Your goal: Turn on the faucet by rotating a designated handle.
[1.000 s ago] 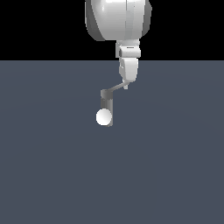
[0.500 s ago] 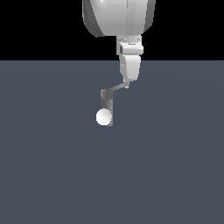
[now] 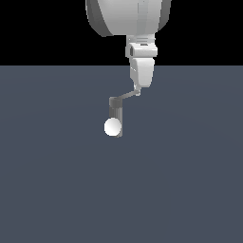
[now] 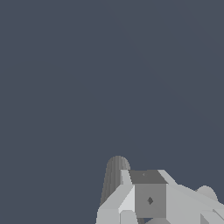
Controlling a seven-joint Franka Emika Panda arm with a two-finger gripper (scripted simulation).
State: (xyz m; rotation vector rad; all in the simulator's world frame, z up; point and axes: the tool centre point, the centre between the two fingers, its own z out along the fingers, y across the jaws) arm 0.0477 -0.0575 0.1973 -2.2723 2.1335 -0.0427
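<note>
Faucet (image 3: 115, 114) stands near the middle of the flat grey floor (image 3: 57, 180), a small dark grey blocky post with a white ball (image 3: 112, 127) on its front, and its handle (image 3: 127, 96), a thin light grey lever bar, projects from the post's top toward the exterior view's right, rising slightly. Both look rigid, and the lever probably swings about the post on a pivot, so it should answer to a sideways push more than to a lift; being thin and flat, it offers little to pinch, and the best purchase is likely near its free end, where leverage is greatest. The gripper (image 3: 138, 91) hangs straight down from the large white arm (image 3: 128, 16), and its tip meets, or very nearly meets, that far end of the lever. Whether the fingers are spread or closed cannot be told: the exterior view shows only one narrow pale shape, and the wrist view shows blocky grey gripper parts (image 4: 148, 197) with a ribbed grey rounded shape beside them, no clear gap. Nothing is visibly clasped.
</note>
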